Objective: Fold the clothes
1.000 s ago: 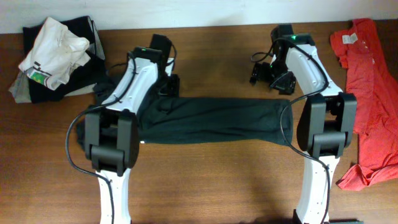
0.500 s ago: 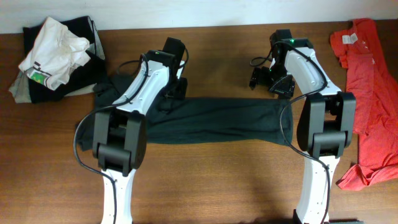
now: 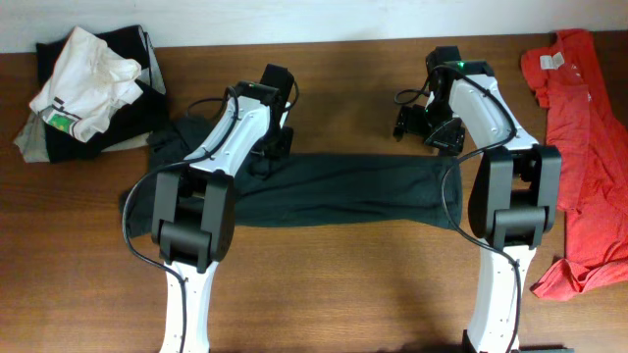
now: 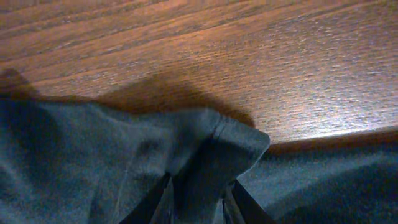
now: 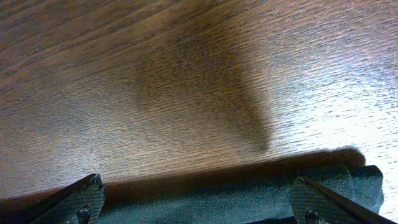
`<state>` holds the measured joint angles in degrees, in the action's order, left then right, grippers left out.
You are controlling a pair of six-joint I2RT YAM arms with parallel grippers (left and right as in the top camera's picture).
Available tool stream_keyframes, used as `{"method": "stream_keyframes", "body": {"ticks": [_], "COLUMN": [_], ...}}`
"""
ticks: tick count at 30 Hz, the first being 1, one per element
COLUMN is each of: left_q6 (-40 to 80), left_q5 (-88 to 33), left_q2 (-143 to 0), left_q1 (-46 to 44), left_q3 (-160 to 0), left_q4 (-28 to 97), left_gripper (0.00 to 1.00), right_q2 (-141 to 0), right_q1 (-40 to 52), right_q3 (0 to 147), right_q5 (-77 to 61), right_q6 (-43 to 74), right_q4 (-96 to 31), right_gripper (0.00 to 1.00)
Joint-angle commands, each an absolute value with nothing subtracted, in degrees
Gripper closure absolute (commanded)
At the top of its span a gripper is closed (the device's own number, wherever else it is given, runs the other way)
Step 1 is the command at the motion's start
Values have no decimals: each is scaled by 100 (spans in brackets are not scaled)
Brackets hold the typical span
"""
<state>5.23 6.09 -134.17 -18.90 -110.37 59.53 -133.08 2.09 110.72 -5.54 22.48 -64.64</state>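
The black T-shirt [image 3: 343, 186] lies as a long folded band across the middle of the table; its white letters are hidden. My left gripper [image 3: 272, 147] is at the band's far left edge, closing on a raised fold of the black cloth [image 4: 205, 143], which shows between the fingers [image 4: 163, 202]. My right gripper [image 3: 432, 135] hovers open at the band's far right edge; its fingers [image 5: 81, 199] stand wide apart over the shirt's edge [image 5: 205, 205], empty. The coral-red T-shirt [image 3: 584, 147] lies spread at the right edge of the table.
A pile of white, black and grey clothes [image 3: 83, 88] sits at the far left corner. A bunched black sleeve [image 3: 172, 142] lies left of the left arm. Bare wooden table [image 3: 343, 88] lies beyond the band.
My left gripper has come down and turned a little, closing on the cloth. My right gripper shifted slightly toward the front.
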Motion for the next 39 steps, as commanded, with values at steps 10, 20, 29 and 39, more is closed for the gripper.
{"method": "stream_keyframes", "body": {"ticks": [10,20,29,39], "left_q6": [897,1778,2040,2294], "left_q5": [1345,2252,2255,2405], "left_q2": [-13358,-12626,-12597,-12597], "left_q1": [-1859,-1848,-1186,-473], "left_q3": [-11380,-11380,-11378,-11367], "left_q4": [6528,7966,9017,9668], "left_gripper": [100,100,99,100], "right_q2": [-13251,-13251,-13251,-13251], "right_q1": [228,224,224,224], "right_q3": [11052,11052,11052,11052], "right_q5": [-598,-598,-598,-598], "right_q6": [2276,2276,2276,2276], "right_q4": [-6475,-6490,-6495,-6512], "right_gripper": [1,1,1,1]}}
